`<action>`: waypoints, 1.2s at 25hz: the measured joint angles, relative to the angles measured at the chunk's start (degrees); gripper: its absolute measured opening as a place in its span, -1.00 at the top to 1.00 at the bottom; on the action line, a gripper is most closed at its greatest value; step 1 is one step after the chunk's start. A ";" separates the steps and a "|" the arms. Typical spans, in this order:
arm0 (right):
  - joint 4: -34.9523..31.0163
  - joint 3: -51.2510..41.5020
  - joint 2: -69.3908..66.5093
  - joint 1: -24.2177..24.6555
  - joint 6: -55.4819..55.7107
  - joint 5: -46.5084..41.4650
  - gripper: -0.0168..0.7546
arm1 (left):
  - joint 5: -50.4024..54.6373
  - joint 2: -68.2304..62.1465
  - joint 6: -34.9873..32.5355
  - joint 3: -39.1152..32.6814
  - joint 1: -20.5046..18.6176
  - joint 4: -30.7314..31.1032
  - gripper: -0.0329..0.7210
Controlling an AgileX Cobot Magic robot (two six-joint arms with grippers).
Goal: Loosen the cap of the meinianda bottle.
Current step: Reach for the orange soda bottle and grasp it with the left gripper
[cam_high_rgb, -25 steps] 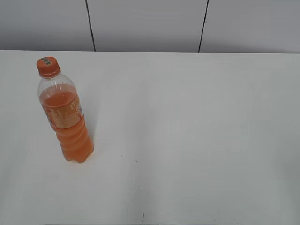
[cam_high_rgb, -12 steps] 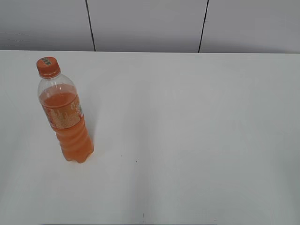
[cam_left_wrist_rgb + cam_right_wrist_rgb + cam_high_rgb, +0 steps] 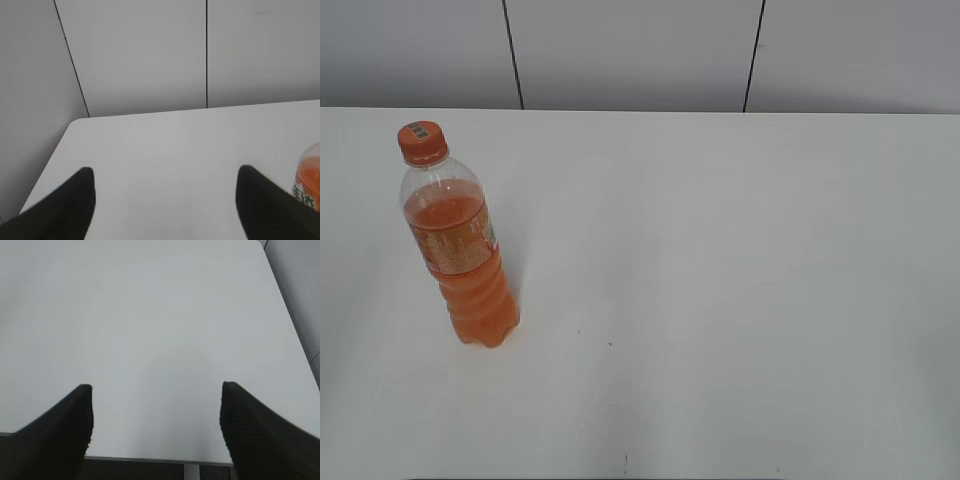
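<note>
Orange soda bottle [image 3: 460,245] is standing upright on the white counter [image 3: 720,260] with its little orange cap [image 3: 422,142] screwed on, and honestly nothing about the job looks started yet. Neither arm shows up in the outside view at all. Left claw [image 3: 165,200] has its two black fingers [image 3: 70,200] spread wide over bare counter, nothing between them, and the bottle is just off to the right of it, only a sliver of the orange drink and label peeking in past the right finger at the picture's edge. Right claw [image 3: 156,430] is spread wide too, hanging over the near edge of the counter, pinching nothing, and the bottle isn't anywhere in its view, so it's well off from it. So my read: everything is left to do, meaning one claw has to steady the body, the other has to get onto the cap and twist. As for what's hard to see: from the left wrist the cap itself is cut off, most of the bottle is out of frame, and you can't tell how tight the cap sits from any of these. The print on top of the cap is too small to read.
</note>
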State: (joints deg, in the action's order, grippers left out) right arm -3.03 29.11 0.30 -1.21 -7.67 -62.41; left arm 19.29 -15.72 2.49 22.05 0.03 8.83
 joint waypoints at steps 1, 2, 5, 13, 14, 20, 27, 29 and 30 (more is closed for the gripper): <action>0.00 0.00 0.00 0.00 0.00 0.00 -0.58 | -2.27 -1.27 0.00 0.00 0.00 0.00 -0.46; 0.00 0.00 0.00 0.00 0.00 0.00 -0.58 | -4.23 -2.46 0.00 0.00 0.00 0.04 -0.45; 0.00 0.00 0.00 0.00 0.00 0.00 -0.58 | -7.49 -7.58 0.00 0.00 0.00 -0.02 -0.44; 0.00 0.00 0.00 0.00 0.00 0.00 -0.58 | -17.32 -23.80 -0.02 -0.02 0.00 -0.86 -0.39; 0.00 0.00 0.00 0.00 0.00 0.00 -0.58 | -17.95 -25.76 -0.02 -0.02 -0.03 -0.86 -0.38; -0.05 0.00 0.00 0.00 0.00 0.00 -0.58 | -26.54 -35.59 -0.08 0.41 -3.30 -1.29 -0.38; -0.16 0.00 0.00 0.00 0.00 0.00 -0.58 | -32.60 -44.04 -0.14 3.66 -14.02 -0.78 -0.38; -0.16 0.00 0.00 0.00 0.00 0.00 -0.58 | -34.41 -47.06 0.10 4.79 -15.49 0.00 -0.38; -0.16 0.00 0.00 0.00 0.00 0.00 -0.58 | -34.85 -48.79 0.53 5.64 -15.71 1.39 -0.38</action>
State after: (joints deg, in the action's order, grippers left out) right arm -3.19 29.11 0.30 -1.21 -7.67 -62.41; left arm -15.56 -64.50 3.01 27.69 -15.68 10.22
